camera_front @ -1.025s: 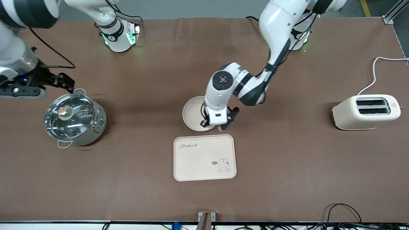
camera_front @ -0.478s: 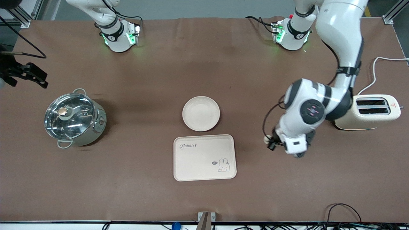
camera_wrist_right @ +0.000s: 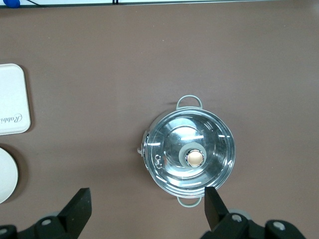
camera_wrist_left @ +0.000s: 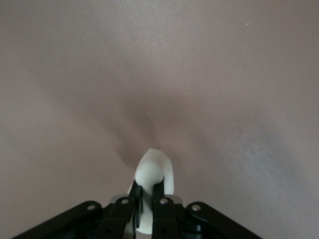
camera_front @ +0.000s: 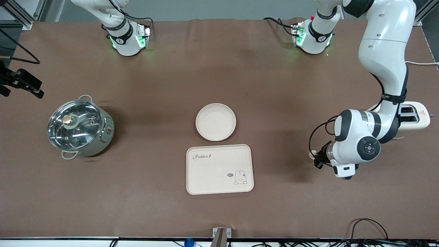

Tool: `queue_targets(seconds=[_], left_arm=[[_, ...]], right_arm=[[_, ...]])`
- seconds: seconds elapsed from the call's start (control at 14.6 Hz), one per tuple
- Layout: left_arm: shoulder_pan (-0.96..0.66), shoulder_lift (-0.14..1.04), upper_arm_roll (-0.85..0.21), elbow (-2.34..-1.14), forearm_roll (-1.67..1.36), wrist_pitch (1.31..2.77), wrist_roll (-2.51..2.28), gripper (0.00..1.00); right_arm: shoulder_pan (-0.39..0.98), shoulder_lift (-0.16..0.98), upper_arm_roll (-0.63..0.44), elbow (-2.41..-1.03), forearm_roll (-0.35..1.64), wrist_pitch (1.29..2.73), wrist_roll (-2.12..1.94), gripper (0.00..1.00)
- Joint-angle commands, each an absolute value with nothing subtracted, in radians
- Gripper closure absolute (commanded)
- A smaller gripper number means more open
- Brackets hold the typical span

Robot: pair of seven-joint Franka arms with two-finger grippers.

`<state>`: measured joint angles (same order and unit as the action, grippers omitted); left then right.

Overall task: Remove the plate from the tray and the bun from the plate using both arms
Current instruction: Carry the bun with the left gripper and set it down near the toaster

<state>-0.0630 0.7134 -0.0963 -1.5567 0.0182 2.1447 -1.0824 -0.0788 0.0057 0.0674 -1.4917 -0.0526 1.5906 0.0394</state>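
Observation:
The round cream plate [camera_front: 215, 122] lies on the table just farther from the front camera than the rabbit tray [camera_front: 219, 169]. My left gripper [camera_front: 313, 160] is over bare table between the tray and the toaster, shut on the pale bun [camera_front: 311, 155]. In the left wrist view the bun [camera_wrist_left: 154, 172] sits pinched between the fingers of the left gripper [camera_wrist_left: 148, 188]. My right gripper [camera_front: 21, 84] is open and empty at the right arm's end of the table, up beside the pot. In the right wrist view, below the right gripper [camera_wrist_right: 145, 199], the plate's edge [camera_wrist_right: 6, 174] shows.
A steel pot with a glass lid [camera_front: 79, 127] stands toward the right arm's end and also shows in the right wrist view [camera_wrist_right: 188, 157]. A cream toaster [camera_front: 415, 117] with its cable stands at the left arm's end, partly hidden by the left arm. The tray's corner [camera_wrist_right: 12, 99] shows in the right wrist view.
My left arm has left the plate's edge and swung toward the toaster end; the bun shows in its gripper. My right gripper has drawn away from the pot toward the table's edge.

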Motion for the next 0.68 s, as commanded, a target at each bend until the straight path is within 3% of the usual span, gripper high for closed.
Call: queue_targets(seconds=[0.0,0.14,0.61], left_arm=[[-0.067,0.726,-0.104,-1.545,0.023,2.157,-1.085,0.49],[-0.061,0.718,-0.104,-1.54,0.012,2.157,-1.088,0.0],[-0.055,0.701,-0.104,-1.52,0.021,2.148,-1.089,0.0]], right_arm=[[-0.101,0.046,0.084,-1.419,-0.044,1.552,0.018,0.0],[-0.103,0.045,0.083,-1.417,-0.045,1.552,-0.02,0.0],[-0.089,0.04,0.052,-1.42,-0.038,1.514,-0.028,0.0]])
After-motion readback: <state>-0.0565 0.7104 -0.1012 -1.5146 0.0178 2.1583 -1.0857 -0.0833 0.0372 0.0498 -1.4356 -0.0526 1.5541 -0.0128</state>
